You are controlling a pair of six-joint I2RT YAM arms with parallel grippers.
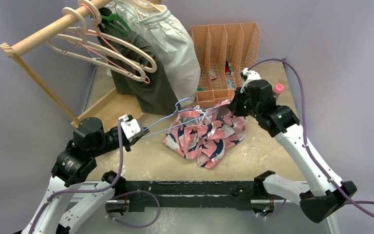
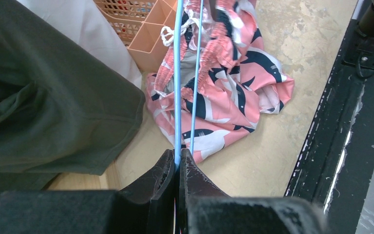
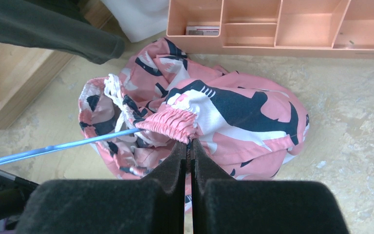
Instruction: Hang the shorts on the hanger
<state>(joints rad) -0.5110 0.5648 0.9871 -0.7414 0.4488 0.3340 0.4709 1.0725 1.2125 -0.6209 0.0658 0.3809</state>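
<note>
Top view: your shorts (image 1: pixel 207 136) lie bunched just in front of the peach file organizer (image 1: pixel 209 48). The light-blue wire hanger (image 1: pixel 168 122) runs from the left gripper (image 1: pixel 142 131) into them, and the right gripper (image 1: pixel 231 108) sits at their organizer-side edge. Left wrist: you have the jaws pinched tight on the hanger's wire, which points toward the organizer across the shorts. Right wrist: your jaws are clamped on the gathered waistband (image 3: pixel 168 122), with the organizer beyond and the hanger wire entering the waist opening.
</note>
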